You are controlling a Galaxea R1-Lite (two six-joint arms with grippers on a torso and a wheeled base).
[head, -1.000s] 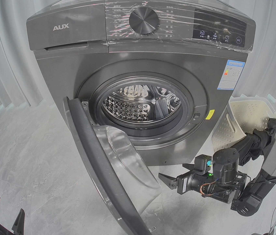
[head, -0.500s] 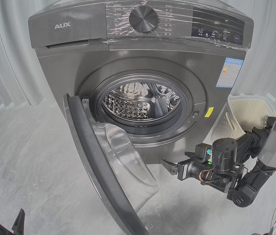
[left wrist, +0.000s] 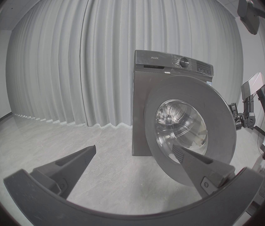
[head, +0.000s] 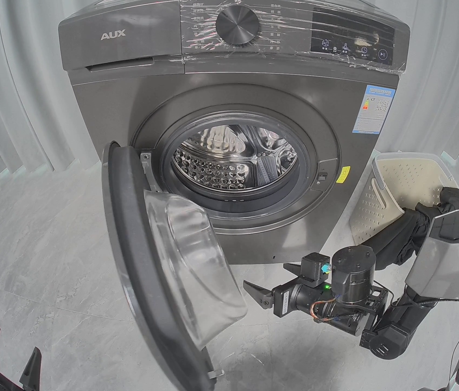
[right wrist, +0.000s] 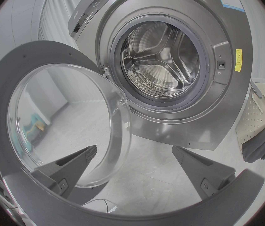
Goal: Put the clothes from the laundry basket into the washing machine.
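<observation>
Right gripper (head: 268, 279) wide, empty. Aim for black garment (head: 403, 237) draped over cream perforated plastic laundry basket (head: 403, 176) rim. Grab a thick fold and steer clear of the open grey glass-fronted door (head: 126, 256).

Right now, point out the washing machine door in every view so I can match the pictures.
Head view: door swung open, lower left of the drum opening, its edge toward the camera.
Left wrist view: door in front of the machine, outer face toward the camera.
Right wrist view: door beside the drum opening, inner glass bowl toward the camera.
Shared landmark: the washing machine, by its grey body.
</observation>
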